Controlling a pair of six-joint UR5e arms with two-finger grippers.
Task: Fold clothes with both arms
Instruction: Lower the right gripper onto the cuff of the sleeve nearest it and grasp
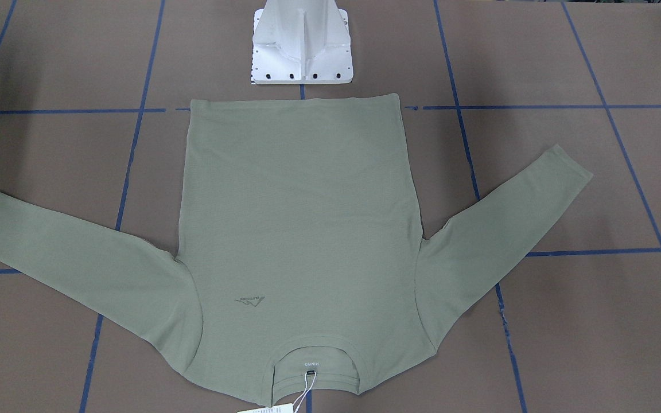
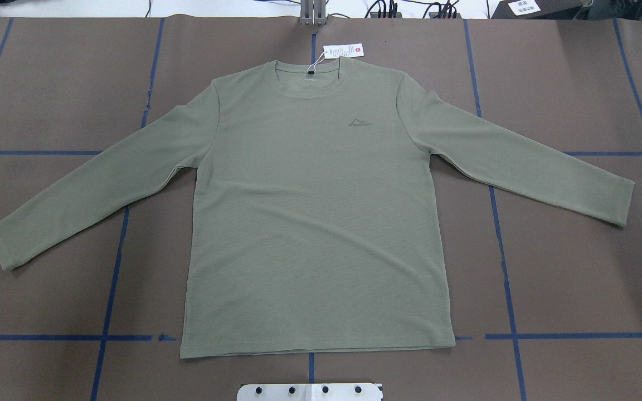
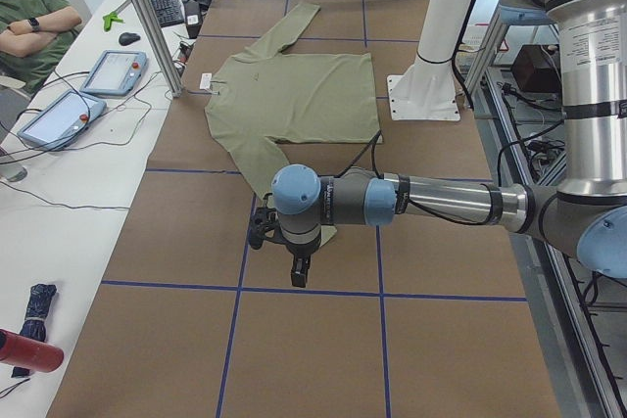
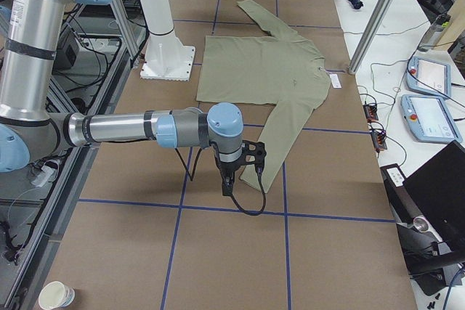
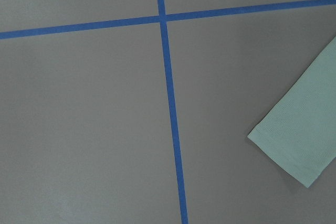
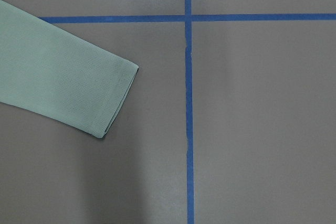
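The sage-green long-sleeved shirt point(image 2: 315, 211) lies flat and face up on the brown table, sleeves spread, collar far from the robot base, white hang tag point(image 2: 343, 50) beyond the collar. My left arm's gripper point(image 3: 299, 276) hangs above the table by the near sleeve's end; the left wrist view shows that cuff point(image 5: 299, 140) off to the right. My right arm's gripper point(image 4: 227, 185) hovers beside the other sleeve's end, whose cuff point(image 6: 63, 87) lies left in the right wrist view. No fingers show in either wrist view, so I cannot tell whether either gripper is open or shut.
The white pedestal base point(image 1: 302, 46) stands just behind the shirt's hem. Blue tape lines point(image 2: 502, 267) grid the table. A seated person point(image 3: 29, 22) and teach pendants point(image 3: 113, 70) are at the side bench. A paper cup point(image 4: 57, 295) sits near one table corner.
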